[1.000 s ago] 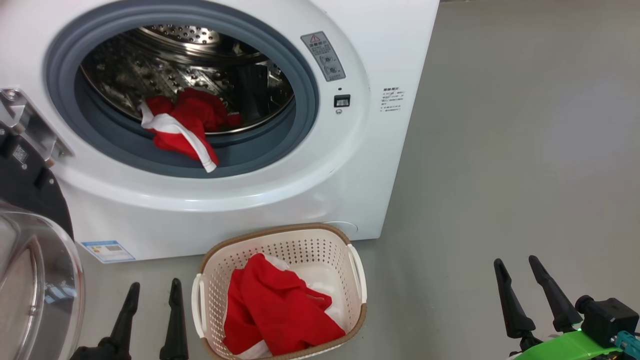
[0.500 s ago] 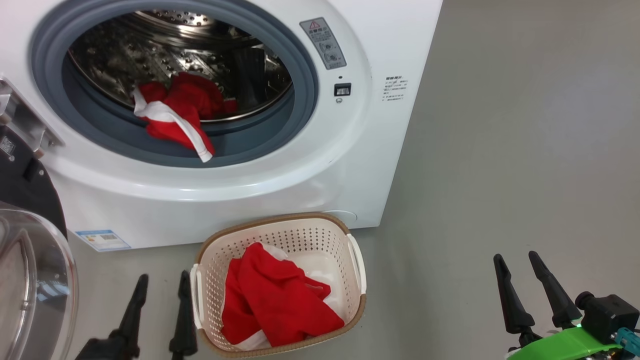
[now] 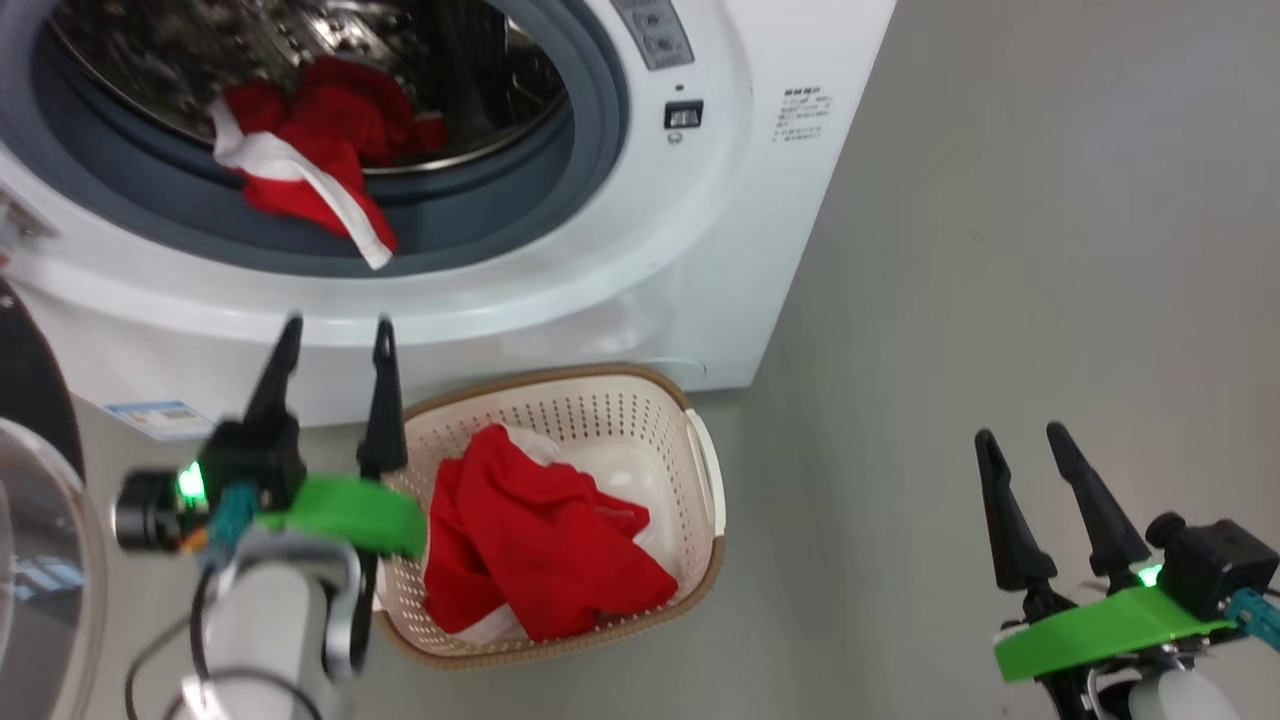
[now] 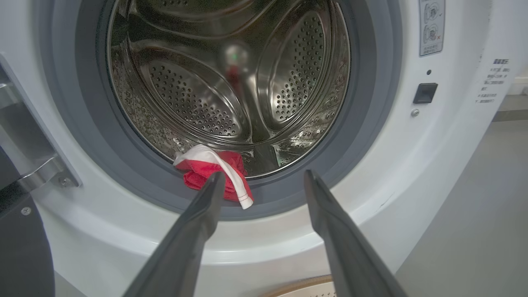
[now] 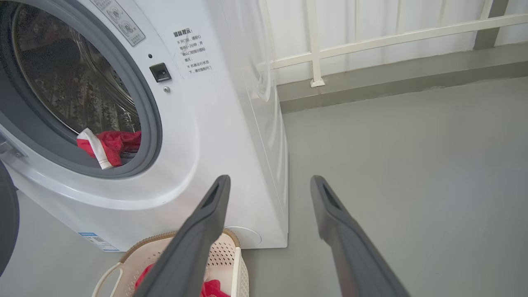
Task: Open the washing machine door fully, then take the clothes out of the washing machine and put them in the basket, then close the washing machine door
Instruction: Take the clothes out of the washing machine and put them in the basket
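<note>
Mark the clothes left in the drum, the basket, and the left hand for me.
clothes in the drum (image 3: pixel 285 205), head view, red fold below the white trim.
basket (image 3: pixel 590 420), head view, perforated back wall.
left hand (image 3: pixel 337 323), head view, midway between its fingertips.

My left gripper is stretched out ahead of me. Its two long dark fingers are spread apart with nothing between them, tips pointing up and away. Behind them sits my left wrist bracket, bright green, with a small green light glowing beside it. My pale forearm runs back toward my body. My right gripper sits low at my right side, fingers parted and empty too, above the right wrist bracket, also green.
</note>
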### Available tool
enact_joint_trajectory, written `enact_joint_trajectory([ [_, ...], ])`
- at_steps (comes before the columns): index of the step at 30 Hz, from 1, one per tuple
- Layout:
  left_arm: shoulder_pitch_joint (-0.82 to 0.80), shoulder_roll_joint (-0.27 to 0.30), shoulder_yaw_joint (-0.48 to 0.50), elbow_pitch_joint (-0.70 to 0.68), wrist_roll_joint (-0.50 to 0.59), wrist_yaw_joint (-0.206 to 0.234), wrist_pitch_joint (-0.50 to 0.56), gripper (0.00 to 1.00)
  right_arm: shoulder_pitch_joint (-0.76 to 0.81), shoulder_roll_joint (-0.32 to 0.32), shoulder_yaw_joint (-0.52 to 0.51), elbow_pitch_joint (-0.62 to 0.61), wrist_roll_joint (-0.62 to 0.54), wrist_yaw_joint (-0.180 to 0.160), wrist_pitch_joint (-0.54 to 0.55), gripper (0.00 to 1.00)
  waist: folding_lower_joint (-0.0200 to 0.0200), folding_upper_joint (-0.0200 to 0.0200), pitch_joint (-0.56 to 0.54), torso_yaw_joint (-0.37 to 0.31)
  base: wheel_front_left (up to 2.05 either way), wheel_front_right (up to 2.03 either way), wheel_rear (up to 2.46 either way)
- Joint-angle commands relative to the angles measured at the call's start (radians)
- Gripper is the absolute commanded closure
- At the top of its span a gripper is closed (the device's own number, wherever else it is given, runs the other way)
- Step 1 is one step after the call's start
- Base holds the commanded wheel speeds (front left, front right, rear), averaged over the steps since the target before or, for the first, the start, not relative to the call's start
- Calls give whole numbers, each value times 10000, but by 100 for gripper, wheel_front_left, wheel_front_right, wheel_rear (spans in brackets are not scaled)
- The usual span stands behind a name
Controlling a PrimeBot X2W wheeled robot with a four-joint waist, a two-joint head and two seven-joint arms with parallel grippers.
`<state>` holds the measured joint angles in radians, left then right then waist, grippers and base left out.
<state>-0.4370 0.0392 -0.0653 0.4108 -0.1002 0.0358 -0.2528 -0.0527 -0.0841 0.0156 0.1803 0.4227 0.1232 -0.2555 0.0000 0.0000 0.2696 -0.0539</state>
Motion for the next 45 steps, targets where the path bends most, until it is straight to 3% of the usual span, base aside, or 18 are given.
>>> enact_joint_trajectory([
  [1, -565, 213, 282, 14, 150, 105, -90, 0, -340, -41, 276, -277, 46, 75, -63, 0, 0, 0, 658, -229, 0, 0, 0],
  [12, -4752, 963, 358, 3640, 705, 862, 171, 0, -1295, 113, 449, -320, 206, 75, -63, 0, 0, 0, 2087, -954, 0, 0, 0],
  [21, -6494, 1462, 696, 5885, 567, 1558, 375, 0, -1506, 242, 537, -326, 273, 75, -63, 0, 0, 0, 2446, -1271, 0, 0, 0],
  [34, -7969, 1908, 332, 7788, 756, 1650, 472, 0, -1699, 320, 792, -355, 337, 75, -63, 0, 0, 0, 2711, -1518, 0, 0, 0],
  [45, -8757, 2404, -598, 8627, 1425, 1508, 1632, 0, -2011, 336, 1064, -373, 759, 75, -63, 0, 0, 0, 3090, -1952, 0, 0, 0],
])
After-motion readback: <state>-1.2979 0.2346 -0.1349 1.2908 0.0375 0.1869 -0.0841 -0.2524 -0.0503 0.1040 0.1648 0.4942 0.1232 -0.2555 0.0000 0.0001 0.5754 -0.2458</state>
